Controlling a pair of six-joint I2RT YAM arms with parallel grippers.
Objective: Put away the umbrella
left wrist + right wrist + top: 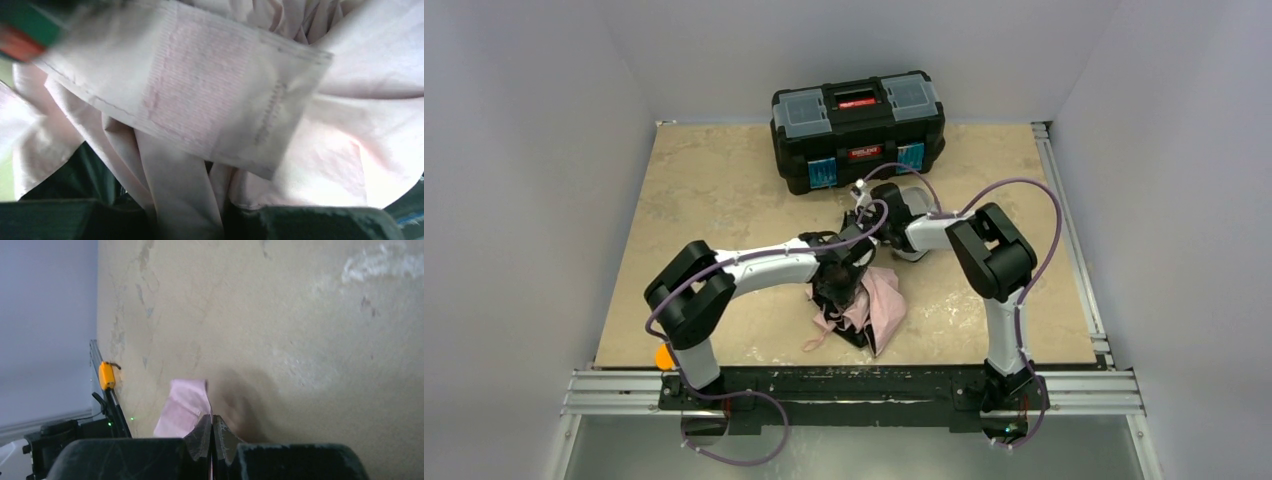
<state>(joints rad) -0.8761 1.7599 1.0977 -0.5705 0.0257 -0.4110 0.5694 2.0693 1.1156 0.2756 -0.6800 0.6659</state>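
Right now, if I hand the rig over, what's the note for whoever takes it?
Left gripper: closed on a fold of umbrella fabric, mid-table.
Right gripper: shut, apparently pinching the strap end.
Toolbox: at the back, lid shut.
Done: both arms have hold of the umbrella.
Left: probably wrap and fasten the strap, then stow it. Nothing is put away yet, and the pictures don't show where it goes.
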